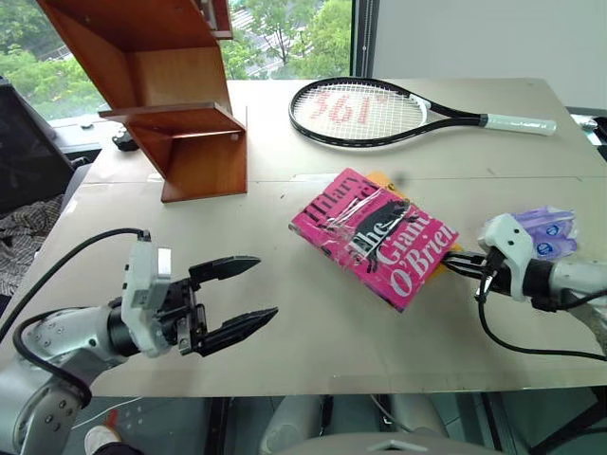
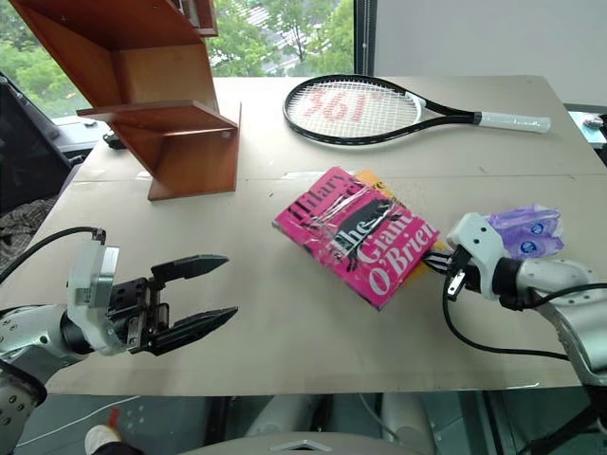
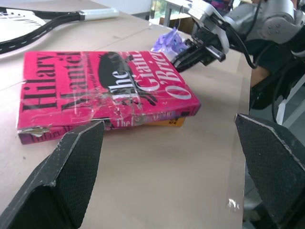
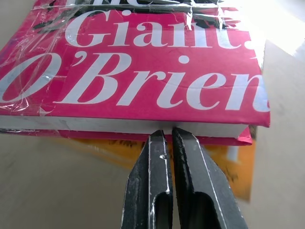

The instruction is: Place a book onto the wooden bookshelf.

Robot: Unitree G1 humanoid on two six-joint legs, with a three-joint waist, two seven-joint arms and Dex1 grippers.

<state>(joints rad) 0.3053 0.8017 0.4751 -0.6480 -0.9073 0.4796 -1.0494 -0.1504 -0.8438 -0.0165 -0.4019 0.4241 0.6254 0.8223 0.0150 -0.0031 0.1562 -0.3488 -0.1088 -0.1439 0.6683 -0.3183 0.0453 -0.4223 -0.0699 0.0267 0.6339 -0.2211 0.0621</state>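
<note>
From my station I see the pink book [image 1: 374, 237] lying flat on the table [image 1: 285, 351] near its middle, on top of a yellow-orange book [image 4: 228, 167] that peeks out beneath it, with the wooden bookshelf [image 1: 171, 95] standing well apart at about ten o'clock from it and a tennis racket [image 1: 379, 112] lying at its twelve o'clock. My right gripper [image 1: 453, 266] sits at the book's four o'clock edge, fingers pressed together with nothing between them, tips against the book's lower edge. My left gripper [image 1: 242, 299] hovers at about eight o'clock from the book, jaws spread wide and empty.
</note>
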